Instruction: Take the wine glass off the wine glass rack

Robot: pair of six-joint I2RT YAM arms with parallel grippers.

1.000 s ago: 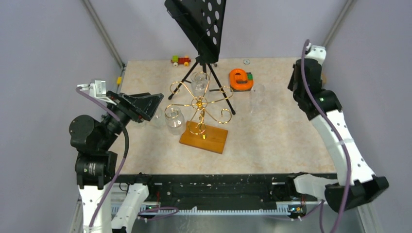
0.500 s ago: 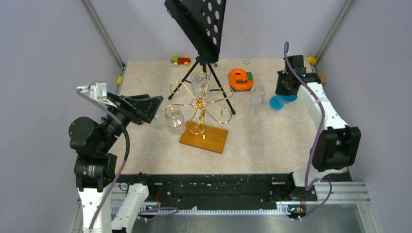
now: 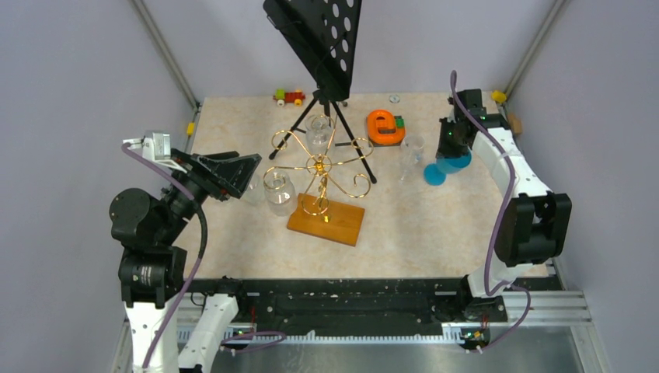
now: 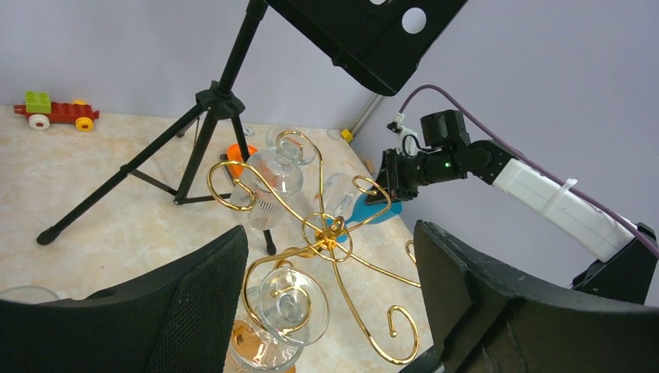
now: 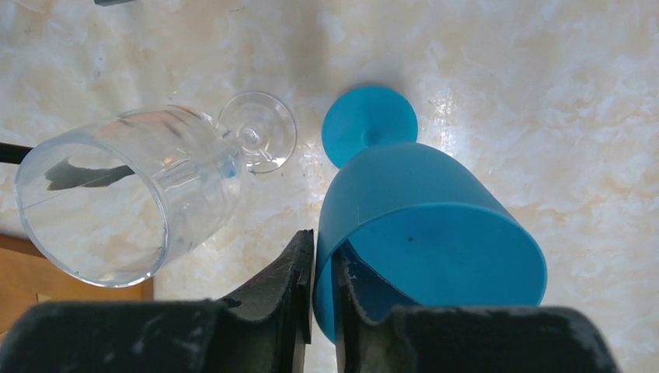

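Note:
The gold wire wine glass rack [image 3: 319,167] stands on its orange-brown wooden base [image 3: 336,224] mid-table. Two clear wine glasses hang on it upside down, one at the near left [image 3: 278,190] and one at the far side [image 3: 319,132]. My left gripper [image 3: 239,169] is open and empty just left of the rack. In the left wrist view the near glass [image 4: 294,305] and the rack [image 4: 365,311] show between its fingers [image 4: 210,295]. My right gripper [image 5: 322,241] is shut on the rim of a blue wine glass [image 5: 420,225], whose foot is at or just above the table [image 3: 435,172].
A clear wine glass [image 3: 410,154] stands just left of the blue one, close to it [image 5: 140,194]. A black music stand [image 3: 315,39] on a tripod straddles the rack's far side. An orange object [image 3: 385,126] and a toy train [image 3: 289,96] lie at the back.
My right arm has swung in from the right side and brought the blue wine glass down beside the standing clear glass. My left arm has not moved.

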